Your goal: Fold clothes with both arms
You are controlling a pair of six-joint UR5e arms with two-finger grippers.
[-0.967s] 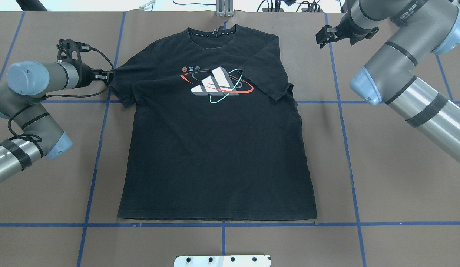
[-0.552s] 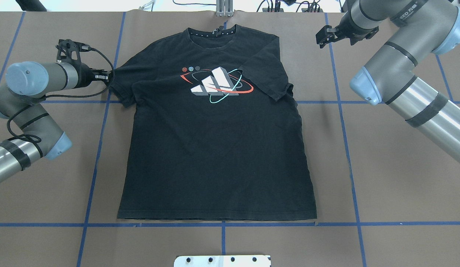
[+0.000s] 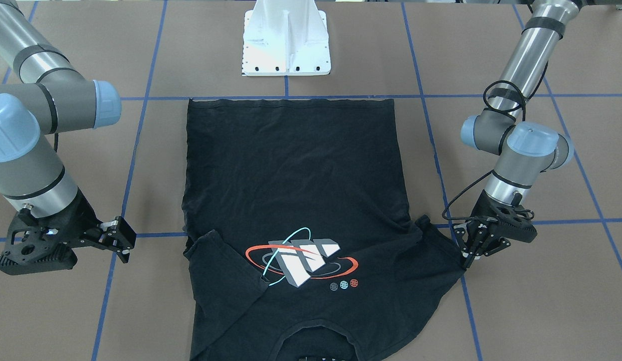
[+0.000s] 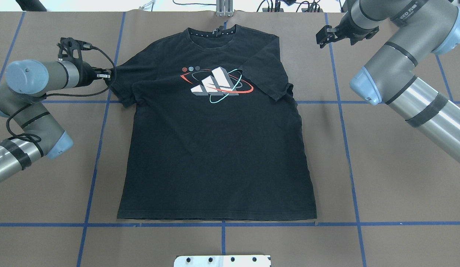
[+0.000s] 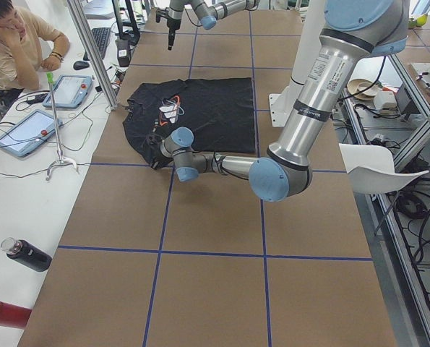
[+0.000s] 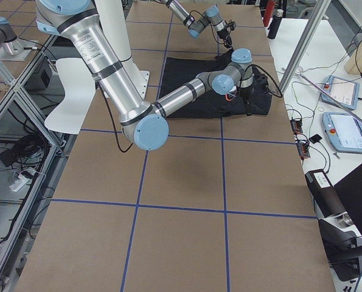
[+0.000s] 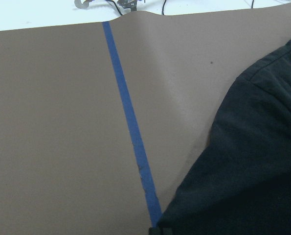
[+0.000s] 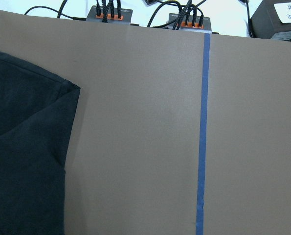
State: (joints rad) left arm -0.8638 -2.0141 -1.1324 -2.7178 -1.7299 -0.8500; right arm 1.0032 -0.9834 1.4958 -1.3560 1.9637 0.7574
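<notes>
The black T-shirt [image 4: 215,148] lies flat, print [image 4: 215,84] up, collar at the far edge. Its sleeve on the overhead view's right [image 4: 267,74] is folded in over the chest. My left gripper [image 4: 109,74] is low at the tip of the other sleeve [image 4: 120,79] and looks shut on its edge; in the front-facing view it [image 3: 466,255] meets the cloth's point. The left wrist view shows that sleeve [image 7: 248,161] at lower right. My right gripper [image 4: 322,36] hovers off the shirt beyond the far right shoulder, open and empty; it also shows in the front-facing view [image 3: 123,240].
The brown table cover carries blue tape lines [image 4: 341,111]. The white pedestal base [image 3: 286,40] stands behind the shirt's hem. Cables and plug boxes [image 8: 106,12] line the far edge. An operator [image 5: 19,43] with tablets sits past the far edge; bottles [image 5: 27,253] lie there too.
My left gripper has shifted slightly toward the far edge at the sleeve tip. The shirt and the right arm have not visibly moved.
</notes>
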